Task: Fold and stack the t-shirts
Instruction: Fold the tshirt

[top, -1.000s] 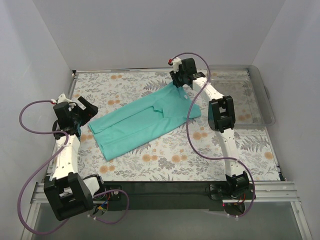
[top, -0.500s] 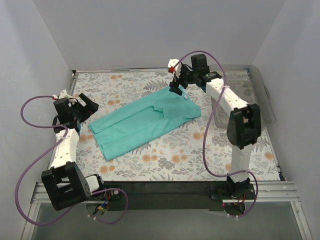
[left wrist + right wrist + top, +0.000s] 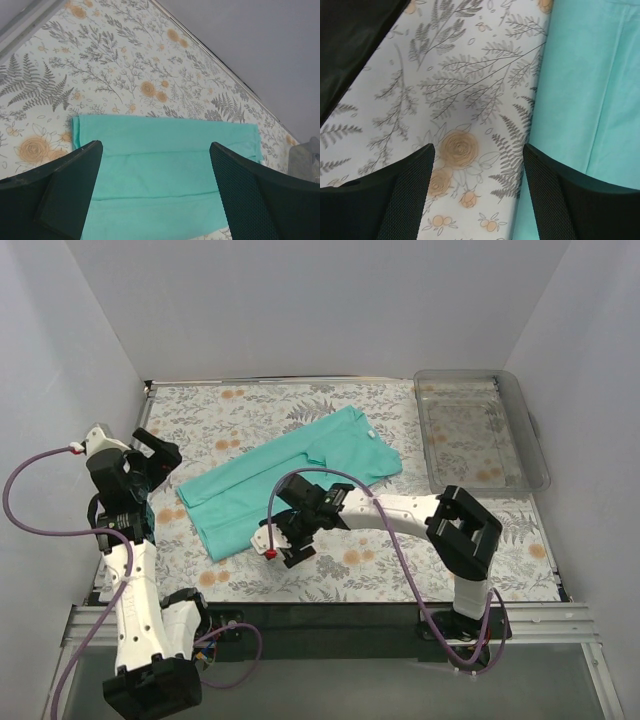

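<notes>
The teal-green t-shirt (image 3: 290, 480) lies folded into a long band, running diagonally across the floral tablecloth, with its neck end at the far right. My left gripper (image 3: 165, 455) is open and empty, held above the table left of the shirt's left end; the left wrist view shows the shirt (image 3: 165, 165) between its wide-apart fingers (image 3: 70, 185). My right gripper (image 3: 283, 530) is open and empty, low over the tablecloth just in front of the shirt's near edge; the right wrist view shows the shirt (image 3: 590, 90) to its right.
A clear plastic bin (image 3: 482, 430) stands at the back right, and its edge shows in the left wrist view (image 3: 304, 159). White walls close in the left, back and right. The table's near edge runs along a metal rail (image 3: 330, 615).
My right arm has swung from the shirt's far neck end down to the near side of the shirt. My left arm has drawn back a little and to the left.
</notes>
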Robot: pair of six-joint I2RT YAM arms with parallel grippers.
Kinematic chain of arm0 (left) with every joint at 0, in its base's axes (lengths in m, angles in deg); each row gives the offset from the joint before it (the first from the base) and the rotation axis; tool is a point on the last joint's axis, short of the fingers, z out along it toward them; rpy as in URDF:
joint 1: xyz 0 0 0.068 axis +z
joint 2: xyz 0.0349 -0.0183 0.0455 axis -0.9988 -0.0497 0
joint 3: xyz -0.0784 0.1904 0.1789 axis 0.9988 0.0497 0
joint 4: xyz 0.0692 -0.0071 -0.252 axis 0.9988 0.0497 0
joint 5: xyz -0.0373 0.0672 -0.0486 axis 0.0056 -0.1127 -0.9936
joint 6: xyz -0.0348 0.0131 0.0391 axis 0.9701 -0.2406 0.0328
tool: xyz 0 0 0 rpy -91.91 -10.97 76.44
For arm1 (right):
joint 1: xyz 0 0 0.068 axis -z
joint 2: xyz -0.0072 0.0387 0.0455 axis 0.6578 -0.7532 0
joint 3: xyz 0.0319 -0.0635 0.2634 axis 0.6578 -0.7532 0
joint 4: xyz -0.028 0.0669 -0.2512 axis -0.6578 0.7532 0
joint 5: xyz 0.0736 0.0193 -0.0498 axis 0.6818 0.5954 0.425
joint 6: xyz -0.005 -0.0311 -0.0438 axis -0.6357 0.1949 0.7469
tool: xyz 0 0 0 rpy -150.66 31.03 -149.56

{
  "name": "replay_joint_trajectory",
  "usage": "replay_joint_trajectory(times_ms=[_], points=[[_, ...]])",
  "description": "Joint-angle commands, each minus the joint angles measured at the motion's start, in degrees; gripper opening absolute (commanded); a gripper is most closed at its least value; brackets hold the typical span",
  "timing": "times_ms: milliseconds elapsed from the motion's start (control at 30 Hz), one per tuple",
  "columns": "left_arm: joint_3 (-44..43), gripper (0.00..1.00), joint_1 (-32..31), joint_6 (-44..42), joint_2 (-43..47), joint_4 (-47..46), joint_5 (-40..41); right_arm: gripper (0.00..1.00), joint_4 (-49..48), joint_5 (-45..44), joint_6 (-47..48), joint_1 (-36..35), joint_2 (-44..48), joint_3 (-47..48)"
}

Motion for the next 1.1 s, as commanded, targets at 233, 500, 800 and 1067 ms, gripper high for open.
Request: replay_joint_trajectory(times_ms=[233, 500, 800, 1067], points=[[-6.99, 0.82, 0.29, 2.78, 3.76, 11.41, 14.41, 0.65, -11.66, -10.83, -8.32, -7.76, -11.60, 15.19], [-11.31, 0.81, 0.29, 4.72, 4.19, 16.16, 20.76, 0.61, -12.54, -11.80, -9.29, -9.08, -20.57, 23.29], [-11.83, 0.81, 0.20, 4.19, 4.46, 16.25, 20.14, 0.42, -12.54, -12.59, -9.64, -10.23, -24.80, 26.72], [-13.06, 0.81, -0.42, 3.05, 4.55, 16.95, 19.44, 0.32, -12.63, -14.35, -9.90, -10.23, -25.68, 25.05]])
